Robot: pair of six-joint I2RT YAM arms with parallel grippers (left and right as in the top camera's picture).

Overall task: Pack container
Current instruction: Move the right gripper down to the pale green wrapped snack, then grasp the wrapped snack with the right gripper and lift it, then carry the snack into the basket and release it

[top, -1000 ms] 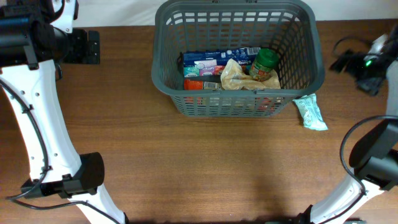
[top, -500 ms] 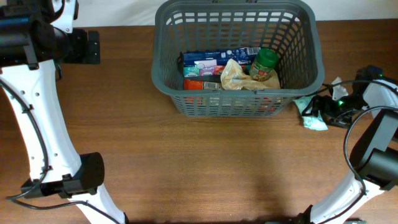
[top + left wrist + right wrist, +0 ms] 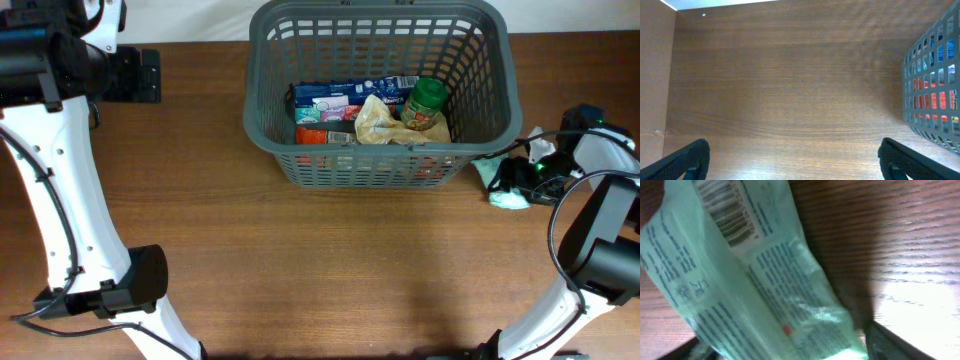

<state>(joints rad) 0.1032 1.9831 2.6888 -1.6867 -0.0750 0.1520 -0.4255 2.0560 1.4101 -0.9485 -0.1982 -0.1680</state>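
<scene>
the container (image 3: 378, 20) sits far-centre, mint packet (image 3: 755, 280) just beside its right corner. i cannot tell whether my right gripper (image 3: 512, 178) is clamped on it; left gripper (image 3: 800, 160) is spread, empty. risk: slick film slips on lift.

Right fingers (image 3: 907, 347) now at packet (image 3: 755, 280)

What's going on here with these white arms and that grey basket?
A two-armed robot is packing groceries into the basket. It already holds some boxes, a crumpled tan bag and a green-lidded jar. The right gripper is down at a mint-green packet lying on the table by the basket's front right corner. Its fingers look spread either side of the packet, not closed. The left gripper hangs open over bare wood to the basket's left, holding nothing.
</scene>
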